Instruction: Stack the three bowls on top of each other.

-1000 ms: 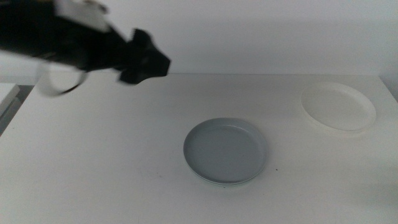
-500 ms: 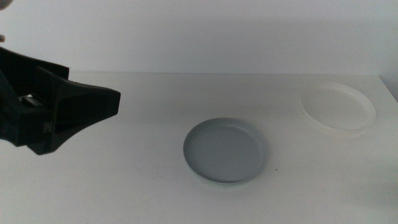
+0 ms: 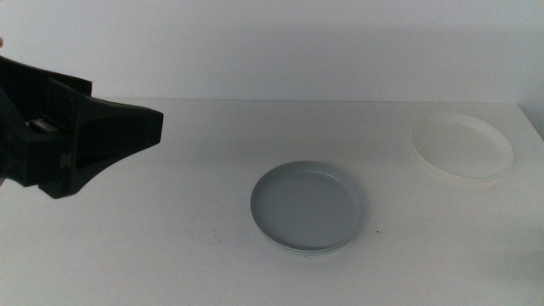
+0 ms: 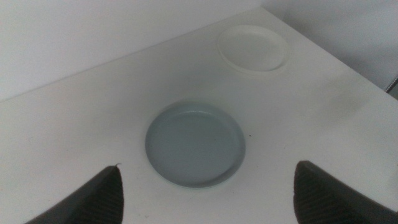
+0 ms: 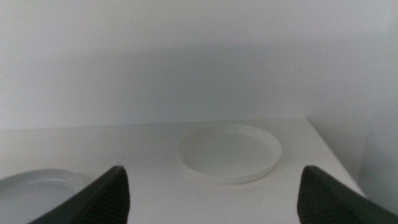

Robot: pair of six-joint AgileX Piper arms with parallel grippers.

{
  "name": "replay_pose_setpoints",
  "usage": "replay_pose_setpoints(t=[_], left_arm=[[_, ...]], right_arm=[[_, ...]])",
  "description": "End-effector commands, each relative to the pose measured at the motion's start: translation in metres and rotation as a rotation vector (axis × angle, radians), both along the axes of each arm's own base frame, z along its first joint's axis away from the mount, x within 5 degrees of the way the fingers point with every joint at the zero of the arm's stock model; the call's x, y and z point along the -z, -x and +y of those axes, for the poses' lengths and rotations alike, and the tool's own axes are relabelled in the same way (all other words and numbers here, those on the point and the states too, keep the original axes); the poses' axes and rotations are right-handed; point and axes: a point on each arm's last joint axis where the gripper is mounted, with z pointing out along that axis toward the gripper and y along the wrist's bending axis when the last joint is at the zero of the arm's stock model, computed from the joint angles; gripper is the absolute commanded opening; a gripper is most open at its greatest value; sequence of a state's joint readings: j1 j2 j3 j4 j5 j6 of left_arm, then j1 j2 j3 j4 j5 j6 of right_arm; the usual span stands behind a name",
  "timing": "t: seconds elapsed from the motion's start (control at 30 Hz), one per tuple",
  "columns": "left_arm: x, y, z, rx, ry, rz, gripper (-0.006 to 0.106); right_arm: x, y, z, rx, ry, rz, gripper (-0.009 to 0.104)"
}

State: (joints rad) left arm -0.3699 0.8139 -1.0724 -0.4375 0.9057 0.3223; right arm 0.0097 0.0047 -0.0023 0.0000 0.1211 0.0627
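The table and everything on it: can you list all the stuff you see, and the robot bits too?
grey bowl: one, pale grey, middle of the table, sitting on another dish whose paler rim peeks out underneath.
white bowl: one, white, far right of the table, apart from the grey one.
table: one, white, with a white wall behind it.
left gripper: one, dark jaws, open, up above the table's left side, holding nothing.
right gripper: one, dark jaws, open, facing the white bowl, holding nothing.
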Motion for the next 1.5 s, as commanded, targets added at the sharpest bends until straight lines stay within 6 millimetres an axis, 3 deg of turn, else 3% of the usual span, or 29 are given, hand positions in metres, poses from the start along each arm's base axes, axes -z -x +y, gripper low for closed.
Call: replay_pose_setpoints(t=[0.0,0.07,0.13,0.23,0.4,0.53,0.63,0.87,1.0,1.17,1.3,1.47], left_arm=[[0.000,0.000,0.000,-0.007,0.014,-0.003,0.094],[0.000,0.000,0.000,-0.007,0.014,-0.003,0.094],[0.000,0.000,0.000,-0.007,0.014,-0.003,0.094],[0.000,0.000,0.000,0.004,-0.002,-0.018,0.094],[0.000,0.000,0.000,0.004,-0.002,-0.018,0.094],[0.000,0.000,0.000,0.003,-0.001,-0.019,0.094],[0.000,0.000,0.000,0.003,-0.001,-0.019,0.094],[-0.001,0.000,0.000,0.002,0.000,-0.021,0.094],[-0.001,0.000,0.000,0.002,0.000,-0.021,0.094],[-0.001,0.000,0.000,0.002,0.000,-0.021,0.094],[-0.001,-0.001,0.000,0.001,0.001,-0.024,0.094],[-0.001,-0.001,0.000,0.001,0.001,-0.024,0.094]], right_arm=[[-0.002,0.000,0.000,0.001,0.059,-0.027,0.093],[-0.004,0.000,0.000,0.003,0.086,-0.056,0.093],[0.001,0.001,0.000,0.007,-0.062,0.012,0.093],[-0.006,-0.006,-0.001,0.027,-0.129,0.115,0.093],[-0.038,-0.043,-0.002,0.104,-0.317,0.393,0.093],[-0.057,-0.071,-0.003,0.167,-0.315,0.665,0.093],[-0.070,-0.093,-0.003,0.177,-0.301,0.701,0.093],[-0.075,-0.128,-0.001,0.189,-0.326,0.837,0.093],[-0.098,-0.177,-0.013,0.221,-0.243,0.885,0.093],[-0.107,-0.254,-0.063,0.240,-0.290,0.963,0.093],[-0.093,-0.311,-0.094,0.220,-0.323,0.981,0.092],[-0.057,-0.370,-0.111,0.179,-0.276,1.060,0.085]])
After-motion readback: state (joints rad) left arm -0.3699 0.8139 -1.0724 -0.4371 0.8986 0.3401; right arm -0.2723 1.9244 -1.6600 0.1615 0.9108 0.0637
